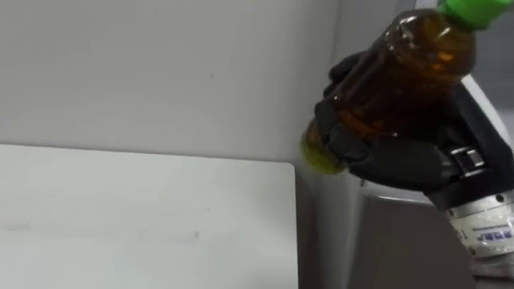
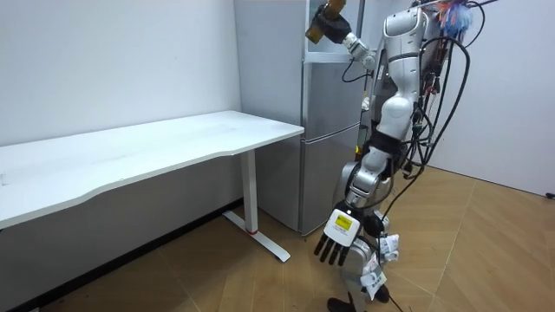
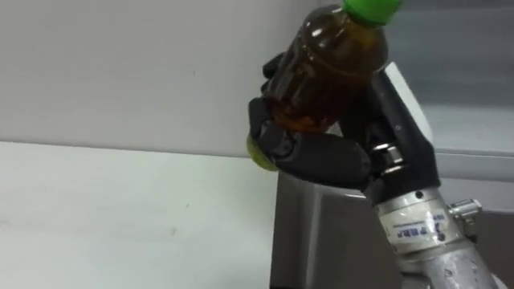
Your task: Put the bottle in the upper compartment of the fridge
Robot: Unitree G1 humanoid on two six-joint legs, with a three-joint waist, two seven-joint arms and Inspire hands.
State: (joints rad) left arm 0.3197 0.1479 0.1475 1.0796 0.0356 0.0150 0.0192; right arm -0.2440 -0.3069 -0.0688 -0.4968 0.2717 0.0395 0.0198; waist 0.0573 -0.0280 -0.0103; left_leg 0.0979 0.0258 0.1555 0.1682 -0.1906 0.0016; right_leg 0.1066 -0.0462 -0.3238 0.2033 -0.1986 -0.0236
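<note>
Bottle (image 1: pixel 401 72): clear smooth plastic, rounded body, amber-brown liquid inside, green ribbed cap (image 1: pixel 474 10), yellow-green patch at the lower end. It is held in the air and tilted, long axis diagonal, with the cap up and to the robot's right and the base down-left toward the table corner

Right hand (image 1: pixel 401 160): black, hard-shelled, metal wrist, fingers curled round the lower half of the bottle from beneath, clamped on it. The upper half and cap stick out free above the fingers

In the room view the arm is raised high and the bottle sits at the level of the upper part of the fridge (image 2: pixel 329 113); cannot tell if it is inside. The fridge is tall, grey and flat-fronted, and the robot stands just in front of it on a wood floor (image 2: pixel 486 251)

Table (image 1: pixel 144 217): white matte top, squared corner, its edge just beside the fridge side, below and left of the bottle. Plain white wall (image 1: pixel 161 64) behind. Open air left of the bottle, above the table

Left hand (image 2: pixel 340 234) hangs low by the leg, fingers straight and apart, holding nothing
</note>
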